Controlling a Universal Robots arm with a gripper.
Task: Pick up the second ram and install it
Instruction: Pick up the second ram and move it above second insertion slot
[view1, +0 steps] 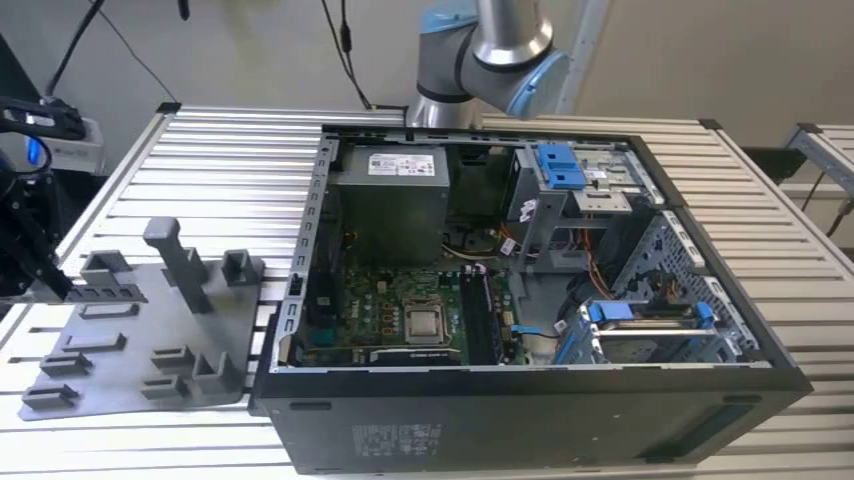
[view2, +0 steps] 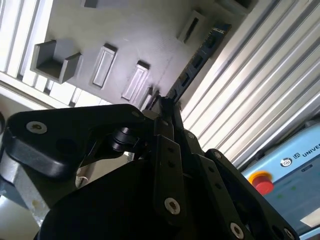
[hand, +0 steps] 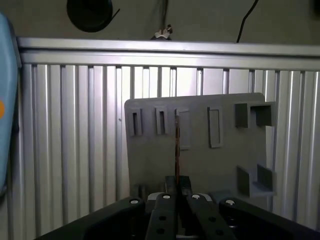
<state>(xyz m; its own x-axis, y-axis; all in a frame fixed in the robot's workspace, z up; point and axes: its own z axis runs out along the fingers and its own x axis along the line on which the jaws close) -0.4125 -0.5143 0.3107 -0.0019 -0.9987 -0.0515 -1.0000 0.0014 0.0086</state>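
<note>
The second ram (hand: 176, 145) is held edge-on between the fingers (hand: 170, 184) of the gripper (hand: 177, 184), which are drawn narrow around its near end. In the second wrist view the strip (view2: 197, 57) is seen running away from the fingertips, its row of small black chips facing the camera, over the edge of the grey fixture plate (view2: 125, 30) where it meets the slatted aluminium surface (view2: 250, 85).

In the exterior view the plate (view1: 134, 350) lies at the exterior view's left, and the open computer case (view1: 534, 400) stands beside it to the exterior view's right. The strip has been lifted clear of its holder.

The pick-up step is judged to be in hand, with the grasp made and the installing not yet done. The green motherboard (view1: 387, 310) and its long black slots (view1: 477, 310) lie well apart from the gripper, deep inside the case. For seating, the strip would have to be kept square in the grasp, carried over the case wall, lined up with a free slot and pressed in evenly.
</note>
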